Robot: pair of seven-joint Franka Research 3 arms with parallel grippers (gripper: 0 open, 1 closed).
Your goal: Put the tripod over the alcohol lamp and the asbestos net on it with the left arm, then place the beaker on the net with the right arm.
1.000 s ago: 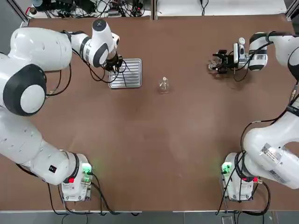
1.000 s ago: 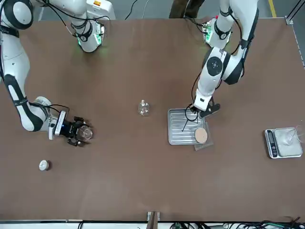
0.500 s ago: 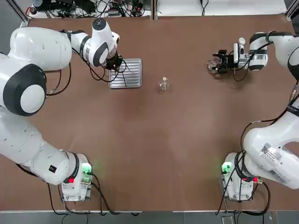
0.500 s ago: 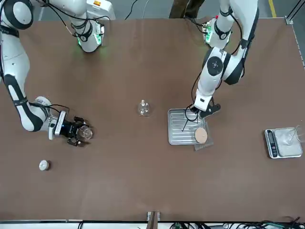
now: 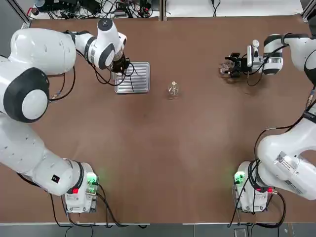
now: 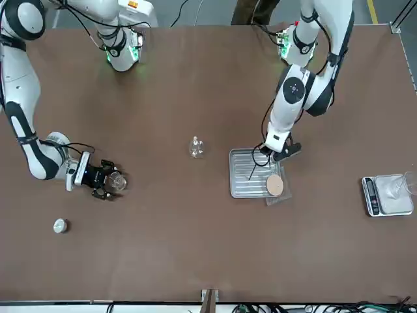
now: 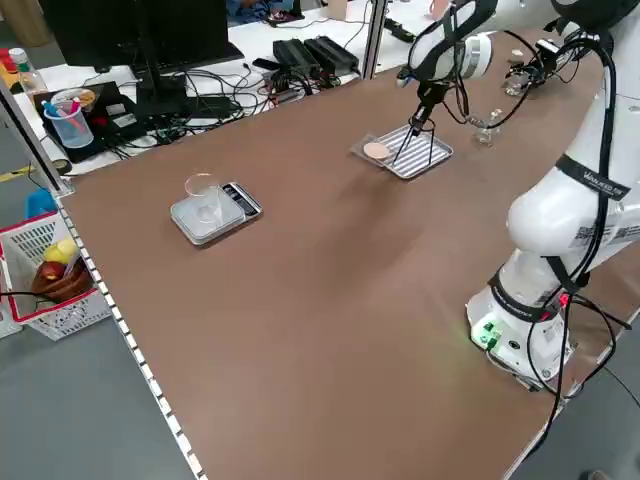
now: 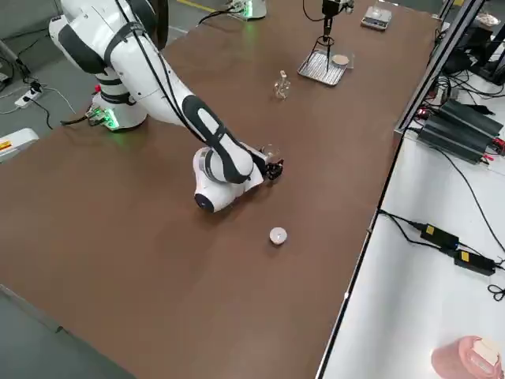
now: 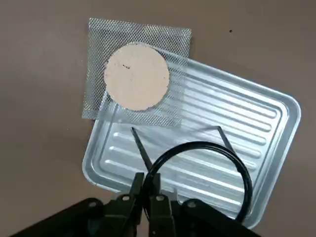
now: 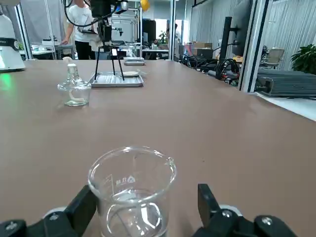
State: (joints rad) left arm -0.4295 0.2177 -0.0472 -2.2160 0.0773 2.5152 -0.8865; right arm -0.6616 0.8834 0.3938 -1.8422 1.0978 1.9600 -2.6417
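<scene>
Left wrist view: tripod [image 9: 202, 168] apparently between left end effector [image 9: 146, 197] fingers.

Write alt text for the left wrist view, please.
The left gripper has its fingers shut on the tripod ring, above a ribbed silver tray. The asbestos net lies partly on the tray's corner.

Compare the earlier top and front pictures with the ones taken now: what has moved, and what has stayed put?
The left gripper, shut on the tripod, has not lifted it from the tray. The asbestos net, alcohol lamp, beaker and right gripper, open around the beaker, stayed as they were.
</scene>
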